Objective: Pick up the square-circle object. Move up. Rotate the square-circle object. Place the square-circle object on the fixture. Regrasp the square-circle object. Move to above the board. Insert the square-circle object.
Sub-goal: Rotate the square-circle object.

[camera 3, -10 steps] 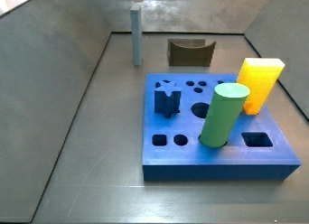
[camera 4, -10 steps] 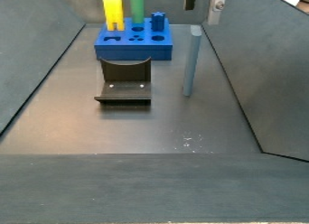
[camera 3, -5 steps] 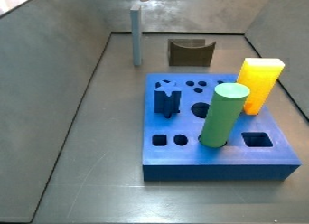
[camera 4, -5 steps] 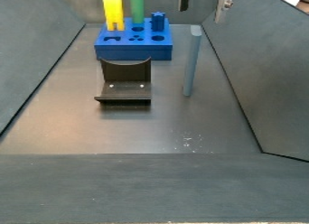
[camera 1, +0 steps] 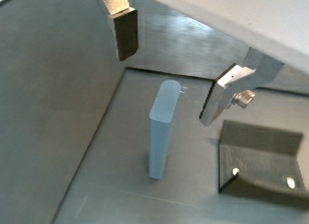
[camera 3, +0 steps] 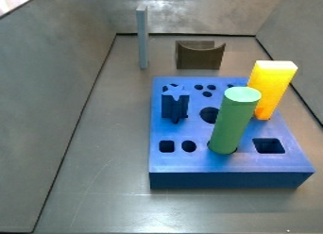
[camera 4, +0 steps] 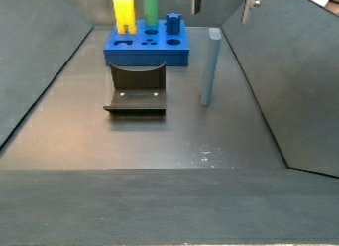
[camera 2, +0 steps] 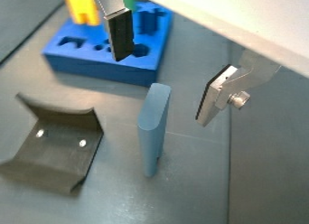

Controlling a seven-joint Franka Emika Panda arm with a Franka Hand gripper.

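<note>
The square-circle object (camera 1: 162, 128) is a slim light blue-grey peg standing upright on the grey floor, seen in both wrist views (camera 2: 154, 128) and both side views (camera 3: 143, 38) (camera 4: 208, 66). My gripper (camera 1: 173, 70) hangs above its top, open, with one finger (camera 2: 118, 33) on each side and nothing between them. In a side view the gripper (camera 4: 223, 4) shows at the upper edge. The dark fixture (camera 4: 137, 91) sits beside the peg, also in a wrist view (camera 2: 54, 142). The blue board (camera 3: 228, 148) lies apart from it.
A tall green cylinder (camera 3: 235, 120) and a yellow block (camera 3: 270, 87) stand in the board, with a dark blue piece (camera 3: 175, 106) in another hole. Sloped grey walls (camera 4: 40, 81) enclose the floor on both sides.
The gripper's fingers stand as wide apart and as high above the peg as a second ago. The peg, the fixture and the board have not moved.
</note>
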